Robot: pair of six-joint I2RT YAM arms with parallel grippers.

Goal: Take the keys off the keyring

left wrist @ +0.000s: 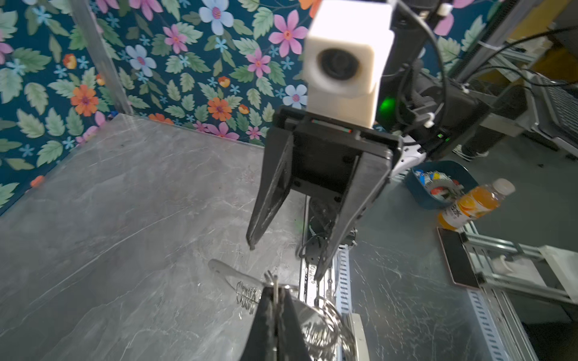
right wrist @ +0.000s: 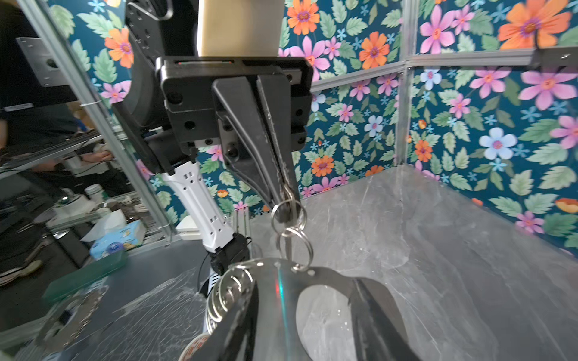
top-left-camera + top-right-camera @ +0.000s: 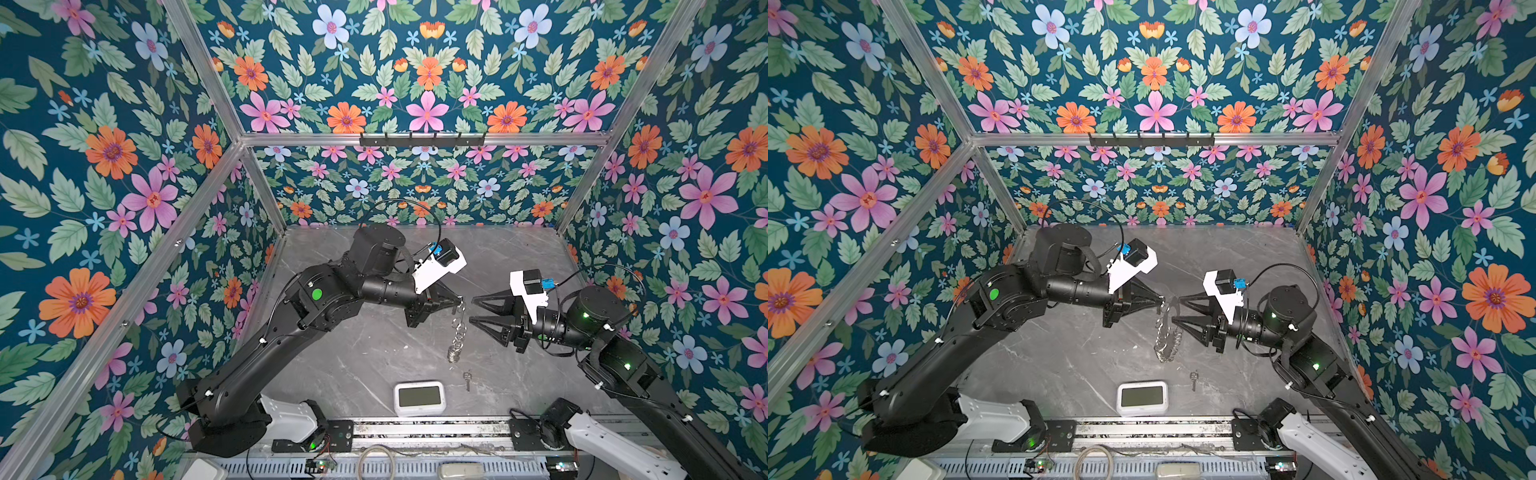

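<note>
In both top views the keyring hangs in the air over the table's middle, a translucent plate edged with silver rings. My left gripper is shut on a silver ring at its top. A slim metal piece sits between those jaws; I cannot tell whether it is a key. My right gripper stands open just right of the hanging rings. In the right wrist view the plate lies across its spread fingers. One key lies loose on the table.
A white clock lies face up near the table's front edge, left of the loose key. A black hook rail runs along the back frame. Floral walls close in the left, back and right sides.
</note>
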